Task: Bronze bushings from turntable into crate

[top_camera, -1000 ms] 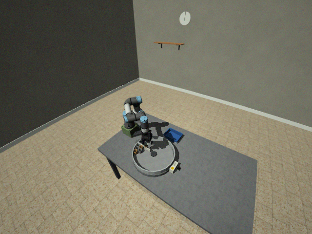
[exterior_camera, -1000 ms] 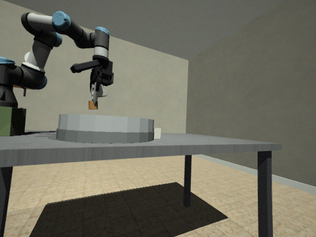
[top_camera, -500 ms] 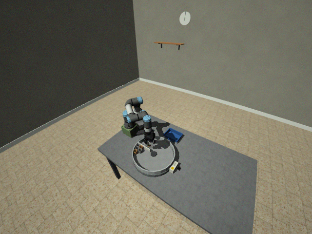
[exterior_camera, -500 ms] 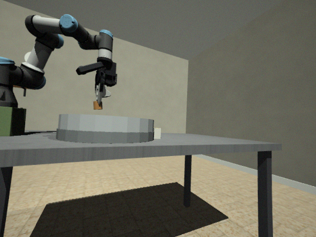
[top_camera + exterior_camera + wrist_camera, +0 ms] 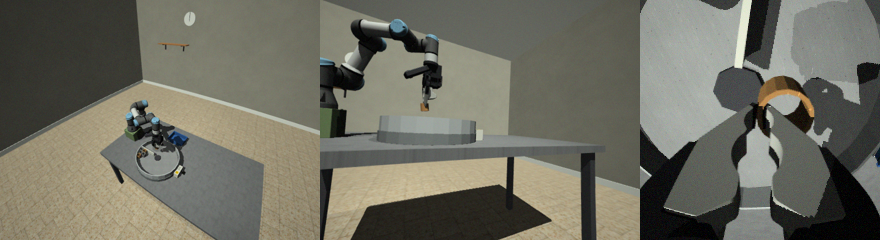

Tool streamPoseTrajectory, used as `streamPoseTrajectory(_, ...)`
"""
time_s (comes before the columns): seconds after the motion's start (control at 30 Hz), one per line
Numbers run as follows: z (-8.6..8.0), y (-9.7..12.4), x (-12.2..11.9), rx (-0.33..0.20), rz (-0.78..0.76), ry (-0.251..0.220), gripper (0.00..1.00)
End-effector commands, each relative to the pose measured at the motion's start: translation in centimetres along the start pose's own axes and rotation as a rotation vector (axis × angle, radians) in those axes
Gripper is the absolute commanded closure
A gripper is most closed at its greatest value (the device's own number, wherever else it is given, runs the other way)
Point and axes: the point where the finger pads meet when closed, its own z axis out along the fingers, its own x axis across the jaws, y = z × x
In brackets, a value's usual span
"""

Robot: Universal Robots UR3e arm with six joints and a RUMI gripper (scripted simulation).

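Note:
My gripper [image 5: 156,146] [image 5: 425,103] [image 5: 760,105] is shut on the wall of a bronze bushing [image 5: 424,107] [image 5: 781,85], holding it slightly tilted above the turntable [image 5: 158,177] [image 5: 424,125], higher than its rim. Two other bronze bushings stand on the turntable near its left wall, one bronze bushing [image 5: 139,155] at the wall and another bronze bushing [image 5: 144,150] by the pale bar. Steel bushings stand among them, one steel bushing [image 5: 143,154] nearest the middle. The blue crate [image 5: 180,135] stands behind and right of the turntable, partly in shadow; I see no bushing in it.
A pale bar [image 5: 148,151] [image 5: 743,40] runs from the turntable's wall to its dark hub [image 5: 157,157] [image 5: 737,89]. The turntable's raised wall lies between its inside and the crate. A white box [image 5: 178,171] [image 5: 479,135] sits against the turntable's outer side. The green base [image 5: 133,134] carries the arm.

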Motion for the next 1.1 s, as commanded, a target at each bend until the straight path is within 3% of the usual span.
streamPoseTrajectory(0.0,-0.2,1.2,1.1,0.003,0.048,0.000,1.00)
streamPoseTrajectory(0.77,-0.4,5.5,7.6,0.003,0.271,0.005,1.00)
streamPoseTrajectory(1.07,-0.3,7.2,11.3,0.005,0.383,0.007,1.00)
